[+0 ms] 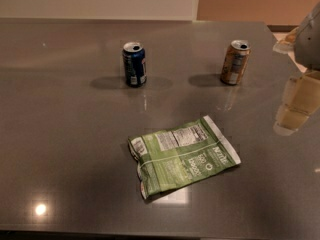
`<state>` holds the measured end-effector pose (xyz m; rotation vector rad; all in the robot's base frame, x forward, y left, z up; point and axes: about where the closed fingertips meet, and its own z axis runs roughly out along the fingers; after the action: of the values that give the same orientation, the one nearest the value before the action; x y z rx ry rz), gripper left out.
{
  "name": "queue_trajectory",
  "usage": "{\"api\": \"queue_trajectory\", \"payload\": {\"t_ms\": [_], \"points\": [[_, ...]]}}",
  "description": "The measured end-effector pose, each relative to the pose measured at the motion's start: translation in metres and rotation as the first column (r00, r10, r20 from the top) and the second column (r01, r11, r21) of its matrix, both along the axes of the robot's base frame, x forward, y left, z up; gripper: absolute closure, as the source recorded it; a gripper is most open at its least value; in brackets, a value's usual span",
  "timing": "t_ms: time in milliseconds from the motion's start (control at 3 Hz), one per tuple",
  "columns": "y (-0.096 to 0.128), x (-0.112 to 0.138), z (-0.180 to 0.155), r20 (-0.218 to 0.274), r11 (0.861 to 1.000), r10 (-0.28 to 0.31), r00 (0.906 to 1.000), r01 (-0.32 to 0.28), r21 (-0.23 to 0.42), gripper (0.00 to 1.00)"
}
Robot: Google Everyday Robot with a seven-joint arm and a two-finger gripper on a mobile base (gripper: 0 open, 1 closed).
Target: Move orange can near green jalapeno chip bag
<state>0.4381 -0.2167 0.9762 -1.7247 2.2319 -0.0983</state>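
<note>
The orange can (235, 62) stands upright on the grey table (60, 134) at the back right; it is orange-brown with a silver top. The green jalapeno chip bag (182, 155) lies flat near the front centre, nutrition panel up, well apart from the can. My gripper (287, 86) hangs at the right edge of the view, to the right of the orange can and a little nearer the front. It touches neither can nor bag and holds nothing that I can see.
A dark blue can (134, 64) stands upright at the back centre-left, level with the orange can. The table's far edge meets a pale wall (100, 1). Its front edge runs along the bottom of the view.
</note>
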Motion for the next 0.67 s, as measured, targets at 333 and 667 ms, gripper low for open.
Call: {"api": "queue_trajectory", "payload": {"t_ms": [333, 667], "points": [[0.0000, 0.0000, 0.0000, 0.000, 1.000, 0.000, 1.0000, 0.000, 0.000, 0.00], [-0.0001, 0.0087, 0.0025, 0.017, 1.000, -0.027, 0.9995, 0.027, 0.010, 0.00]]}}
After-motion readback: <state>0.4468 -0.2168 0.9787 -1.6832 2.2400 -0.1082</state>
